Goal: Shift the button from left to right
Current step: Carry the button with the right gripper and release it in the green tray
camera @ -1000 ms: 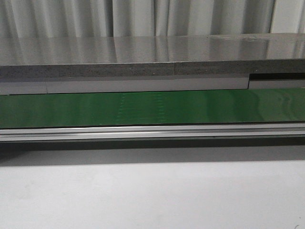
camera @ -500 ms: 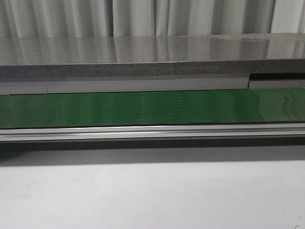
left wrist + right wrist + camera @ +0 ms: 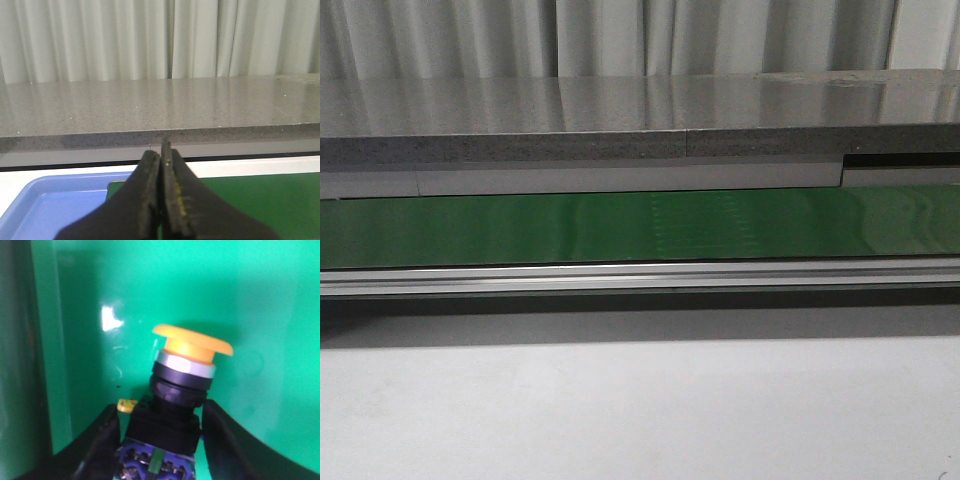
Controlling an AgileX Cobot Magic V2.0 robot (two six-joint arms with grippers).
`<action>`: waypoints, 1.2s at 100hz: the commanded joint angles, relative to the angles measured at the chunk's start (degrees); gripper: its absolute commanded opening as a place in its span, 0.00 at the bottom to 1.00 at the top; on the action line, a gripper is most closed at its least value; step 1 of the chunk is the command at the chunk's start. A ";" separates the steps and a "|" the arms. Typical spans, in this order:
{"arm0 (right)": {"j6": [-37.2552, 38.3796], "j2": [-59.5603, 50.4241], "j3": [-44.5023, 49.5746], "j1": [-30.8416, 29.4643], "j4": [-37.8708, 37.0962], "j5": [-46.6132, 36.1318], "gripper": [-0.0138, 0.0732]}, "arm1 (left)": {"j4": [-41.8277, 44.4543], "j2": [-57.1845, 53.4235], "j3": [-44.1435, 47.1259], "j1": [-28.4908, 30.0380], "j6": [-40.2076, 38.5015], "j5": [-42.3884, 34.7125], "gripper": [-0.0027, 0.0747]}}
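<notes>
The button (image 3: 192, 342) shows only in the right wrist view: a yellow-orange mushroom cap, a silver ring, and a black body on a blue base. It stands between my right gripper's (image 3: 162, 412) fingers, over a bright green surface (image 3: 260, 300). The fingers close against the base on both sides. My left gripper (image 3: 161, 150) is shut and empty, above the near end of the green belt (image 3: 260, 200). Neither gripper nor the button shows in the front view.
The green belt (image 3: 520, 225) runs left to right, with a metal rail (image 3: 640, 275) in front and a grey stone counter (image 3: 620, 110) behind. A blue tray (image 3: 55, 205) lies beside the belt's end under my left gripper. White curtains hang at the back.
In the front view a faint lighter patch on the belt has shifted to the right. Nothing else there has changed.
</notes>
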 commanded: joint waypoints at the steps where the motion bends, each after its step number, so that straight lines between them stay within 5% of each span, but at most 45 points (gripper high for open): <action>1: -0.80 -3.13 -1.77 -0.43 0.45 -0.94 0.68 | -0.59 0.47 -1.52 -0.44 0.07 -4.34 0.01; 9: -0.54 -3.20 -1.77 -0.43 0.34 -0.94 0.75 | -0.59 0.47 -1.52 -0.44 0.07 -4.34 0.01; 45: 6.17 -5.89 -3.56 -0.43 -4.44 -0.56 0.76 | -0.59 0.47 -1.52 -0.44 0.07 -4.34 0.01; 66: 7.50 -11.99 -3.65 0.60 -0.96 -5.42 0.76 | -0.59 0.47 -1.52 -0.44 0.07 -4.34 0.01; 120: 7.50 -24.49 -3.38 16.98 6.27 -10.78 0.76 | -0.59 0.47 -1.52 -0.44 0.07 -4.34 0.01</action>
